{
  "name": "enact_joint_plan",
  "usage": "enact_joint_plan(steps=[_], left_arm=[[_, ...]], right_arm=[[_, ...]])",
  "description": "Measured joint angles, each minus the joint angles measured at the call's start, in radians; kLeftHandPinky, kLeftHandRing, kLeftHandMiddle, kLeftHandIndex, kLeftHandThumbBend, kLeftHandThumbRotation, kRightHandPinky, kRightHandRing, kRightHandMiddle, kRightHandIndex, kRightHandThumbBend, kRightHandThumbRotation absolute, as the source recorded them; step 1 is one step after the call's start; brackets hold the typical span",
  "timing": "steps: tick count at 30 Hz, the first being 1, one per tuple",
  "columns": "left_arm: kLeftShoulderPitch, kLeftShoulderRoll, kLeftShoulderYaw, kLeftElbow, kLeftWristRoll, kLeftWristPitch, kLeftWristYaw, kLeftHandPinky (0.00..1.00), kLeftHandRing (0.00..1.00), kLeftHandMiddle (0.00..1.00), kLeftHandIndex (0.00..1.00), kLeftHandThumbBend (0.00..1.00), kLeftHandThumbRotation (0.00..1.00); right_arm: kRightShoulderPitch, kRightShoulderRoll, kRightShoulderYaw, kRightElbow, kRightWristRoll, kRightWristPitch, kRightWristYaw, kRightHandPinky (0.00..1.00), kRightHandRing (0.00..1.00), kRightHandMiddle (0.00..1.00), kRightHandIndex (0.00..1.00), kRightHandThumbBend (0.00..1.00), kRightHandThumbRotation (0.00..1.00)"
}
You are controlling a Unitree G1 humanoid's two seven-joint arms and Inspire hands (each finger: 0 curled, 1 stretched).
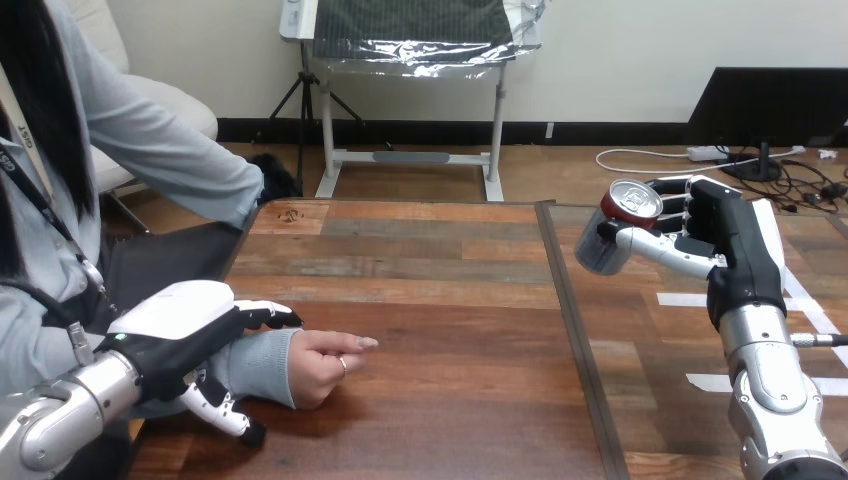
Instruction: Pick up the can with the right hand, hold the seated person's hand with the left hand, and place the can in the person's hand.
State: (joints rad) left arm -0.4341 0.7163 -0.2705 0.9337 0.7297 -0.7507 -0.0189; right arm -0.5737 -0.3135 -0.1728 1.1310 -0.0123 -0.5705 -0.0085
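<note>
- Red-rimmed and grey-sided, the can (617,238) sits in my right hand (728,240), lifted clear of the wooden table (440,300) over its right part.
- My right fingers (678,205) wrap the can's far side and my thumb lies across its near side, so it is firmly clasped.
- The can leans, its silver top turned up and toward me.
- My right forearm (775,395) rises from the lower right corner, with the hand at its upper end.
- Below that arm, white tape strips (688,299) lie on the tabletop.
- A dark seam (573,320) runs front to back across the wood, between the can and the person's hand (325,365).
- The person's hand rests on the table at the left, loosely curled, with its fingertips pointing toward the seam.
- My left hand (185,335) is over the person's wrist, which a grey sleeve covers.
- Its fingers drape across the top of the wrist and its thumb (222,410) hooks in from the near side, but it is not yet closed round the wrist.
- The can and the person's hand are well apart, the can higher and on the far side of the seam.
</note>
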Motion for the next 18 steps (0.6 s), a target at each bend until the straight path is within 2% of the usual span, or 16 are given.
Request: enact_joint_plan(steps=[13,18], left_arm=[[-0.05,0.001,-0.063,0.075,0.054,0.012,0.115,0.74,0.77,0.78,0.78,1.0,0.19],[-0.061,0.0,-0.078,0.086,0.057,0.029,0.13,0.74,0.76,0.77,0.77,1.0,0.16]], right_arm=[[0.018,0.001,0.0,-0.05,0.009,0.0,0.01,0.41,0.45,0.49,0.52,0.74,0.0],[0.02,0.001,0.0,-0.068,0.009,0.0,0.011,0.4,0.45,0.49,0.51,0.75,0.0]])
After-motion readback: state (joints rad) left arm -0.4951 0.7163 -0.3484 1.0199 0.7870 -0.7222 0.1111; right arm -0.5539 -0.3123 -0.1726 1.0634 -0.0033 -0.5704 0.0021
